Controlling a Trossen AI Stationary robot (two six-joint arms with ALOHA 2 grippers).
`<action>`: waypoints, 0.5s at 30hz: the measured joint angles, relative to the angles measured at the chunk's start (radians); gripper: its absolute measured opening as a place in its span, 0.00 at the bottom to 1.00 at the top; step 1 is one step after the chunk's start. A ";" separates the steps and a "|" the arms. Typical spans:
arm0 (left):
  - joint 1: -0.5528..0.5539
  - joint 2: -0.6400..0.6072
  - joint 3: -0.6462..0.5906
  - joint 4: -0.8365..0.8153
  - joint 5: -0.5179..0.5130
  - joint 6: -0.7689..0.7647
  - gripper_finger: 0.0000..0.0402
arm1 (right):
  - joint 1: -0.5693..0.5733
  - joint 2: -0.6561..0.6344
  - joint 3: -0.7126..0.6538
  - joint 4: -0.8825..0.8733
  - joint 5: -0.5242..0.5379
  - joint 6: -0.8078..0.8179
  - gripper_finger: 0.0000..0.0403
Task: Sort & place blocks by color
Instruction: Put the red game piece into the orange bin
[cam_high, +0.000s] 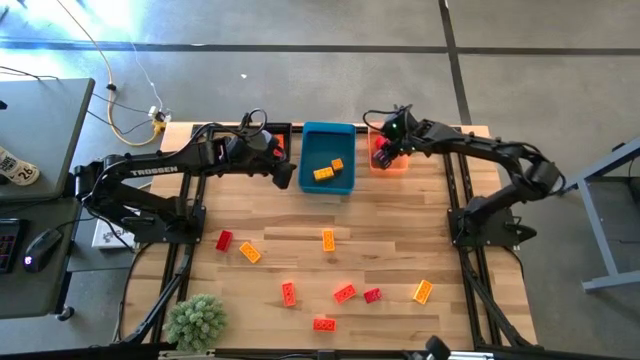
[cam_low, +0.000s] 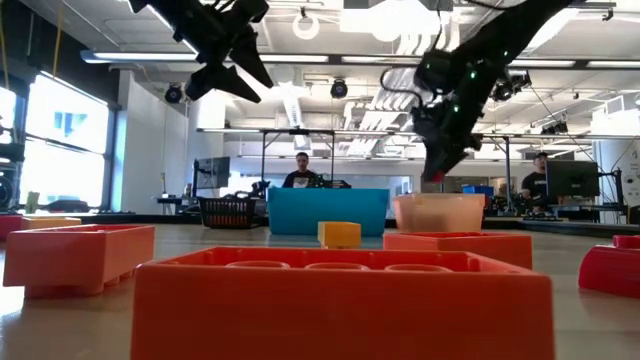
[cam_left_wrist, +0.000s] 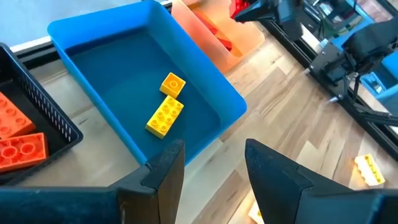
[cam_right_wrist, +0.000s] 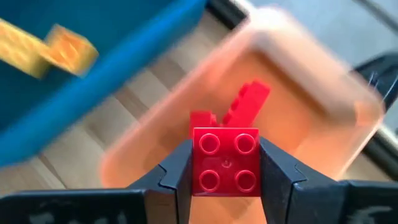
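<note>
My right gripper (cam_right_wrist: 226, 154) is shut on a red four-stud block (cam_right_wrist: 226, 177) above the translucent orange bin (cam_high: 391, 162), which has red blocks (cam_right_wrist: 247, 102) inside. In the low view the right gripper (cam_low: 438, 160) hangs just over that bin (cam_low: 438, 211). My left gripper (cam_left_wrist: 211, 168) is open and holds nothing; it hovers by the near left corner of the blue bin (cam_high: 328, 160), in which two yellow blocks (cam_left_wrist: 166, 111) lie. Several red, orange and yellow-orange blocks (cam_high: 328, 240) lie flat on the table's near half. My right gripper pinches the red block by two opposite side faces (cam_right_wrist: 200, 174), one finger on each. The studs face the wrist camera. The block is lifted clear, above the orange bin's opening.
A black basket (cam_left_wrist: 53, 121) with orange blocks (cam_left_wrist: 18, 146) stands left of the blue bin, under the left arm. A small green plant (cam_high: 196, 320) sits at the near left corner. A large orange block (cam_low: 340, 300) lies close to the low camera. People sit in the room behind.
</note>
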 joint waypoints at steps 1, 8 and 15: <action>0.000 0.000 0.000 0.000 -0.003 -0.010 0.39 | -0.008 0.015 0.000 -0.013 -0.003 -0.003 0.28; 0.000 0.000 0.000 -0.010 -0.013 -0.038 0.39 | -0.024 0.092 0.000 -0.040 -0.038 -0.046 0.28; 0.000 0.000 0.000 -0.015 0.003 -0.070 0.39 | -0.024 0.112 0.000 -0.059 -0.033 -0.051 0.31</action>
